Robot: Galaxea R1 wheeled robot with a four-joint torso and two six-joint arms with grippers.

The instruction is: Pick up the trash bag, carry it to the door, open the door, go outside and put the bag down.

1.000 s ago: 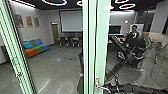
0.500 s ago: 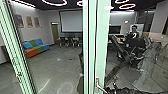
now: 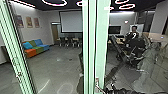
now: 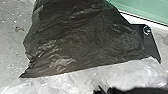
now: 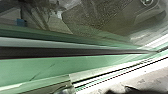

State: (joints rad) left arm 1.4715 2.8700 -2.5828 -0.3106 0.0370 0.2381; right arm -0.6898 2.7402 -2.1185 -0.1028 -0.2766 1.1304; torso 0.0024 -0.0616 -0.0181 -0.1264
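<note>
The black, crinkled plastic trash bag (image 4: 85, 40) was located by the left gripper (image 4: 106, 90). The silver lever handle (image 3: 97, 82), low on the green door frame (image 3: 102, 50), lay apparently nearer the right gripper (image 5: 120, 91). Neither gripper's state could be determined.

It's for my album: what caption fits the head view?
Beyond the green door: a bright couch, a white screen and a person.

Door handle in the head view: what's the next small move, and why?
I'd probably ease what looks like the right arm slightly toward the door handle. It shows as a dark shape low and close beside the handle on the pale green frame; I can't tell whether they touch.
</note>
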